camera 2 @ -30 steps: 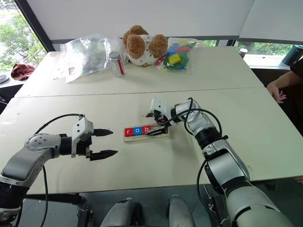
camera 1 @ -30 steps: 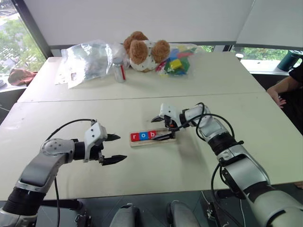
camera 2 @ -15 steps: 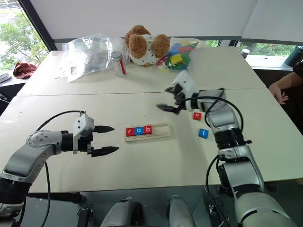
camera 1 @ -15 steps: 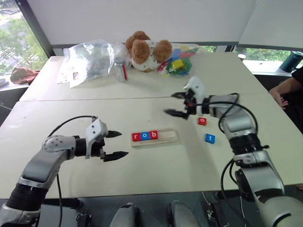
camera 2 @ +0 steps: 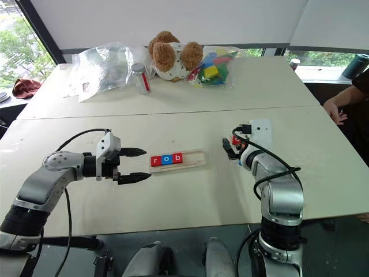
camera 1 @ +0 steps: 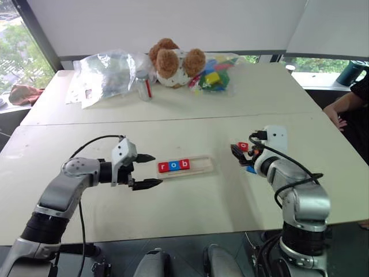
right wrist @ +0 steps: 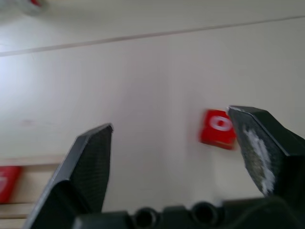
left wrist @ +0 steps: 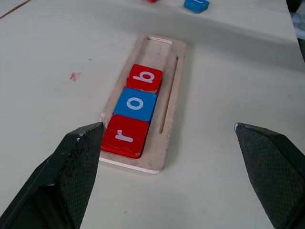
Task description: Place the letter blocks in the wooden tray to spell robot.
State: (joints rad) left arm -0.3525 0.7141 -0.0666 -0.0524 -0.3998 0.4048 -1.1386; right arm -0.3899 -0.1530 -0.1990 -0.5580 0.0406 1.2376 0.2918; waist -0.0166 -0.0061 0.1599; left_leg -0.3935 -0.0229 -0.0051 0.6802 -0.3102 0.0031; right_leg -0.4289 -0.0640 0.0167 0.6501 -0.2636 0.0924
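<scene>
Wooden tray [left wrist: 167, 143]: holds r, o, b blocks [left wrist: 135, 103] | both end effectors released, empty

Two pale tables [camera 1: 190, 130] butted edge to edge, seam running across. On the near one: wooden tray [camera 1: 199, 167] near the middle, loose red o block [right wrist: 218, 128] off to its right, blue block [left wrist: 196, 5] close by, small red mark [left wrist: 74, 76] on the surface. On the far one: crumpled clear plastic bag [camera 1: 106, 72], small jar [camera 1: 144, 85] just beside it, teddy bear [camera 1: 173, 62], bag of multicoloured toy pieces [camera 1: 214, 75].
</scene>
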